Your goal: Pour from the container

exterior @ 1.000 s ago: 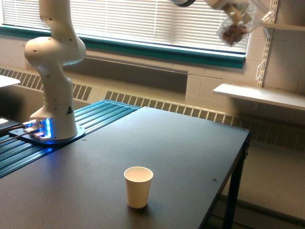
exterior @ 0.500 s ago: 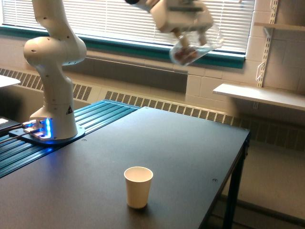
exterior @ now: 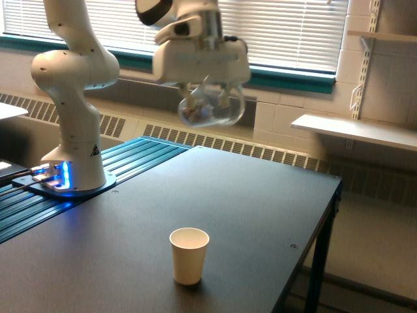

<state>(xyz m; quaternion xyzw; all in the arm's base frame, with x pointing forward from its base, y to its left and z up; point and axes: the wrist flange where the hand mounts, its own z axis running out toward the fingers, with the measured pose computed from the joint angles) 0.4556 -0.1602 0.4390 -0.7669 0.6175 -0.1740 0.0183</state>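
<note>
Base of my arm stands far off to the exterior view's left of the paper cup, bolted down where the blue ribbed strip runs along that edge of the surface. Moving leftward, my jaws hang high above the paper cup and farther back, toward the window blinds, closed around the container, a clear rounded cup tipped well over on its side. Small reddish and pale pieces show through its wall, gathered low on the side nearer my base. I cannot tell exactly which way its mouth points.

The paper cup itself stands upright and open on the dark surface, alone, with nothing touching it. To its right the surface runs bare to its edge, then comes the drop to the floor, and beyond that a wall shelf.

My worry is the gap. The container is already leaning while it is high over the paper cup and not squarely over it, so I judge that pieces could slide out early and scatter on the surface, or bounce off it and over the right-hand edge. A small mouth below makes the aim tight. Falling pieces could also hit the light paper cup's rim and knock it over.
</note>
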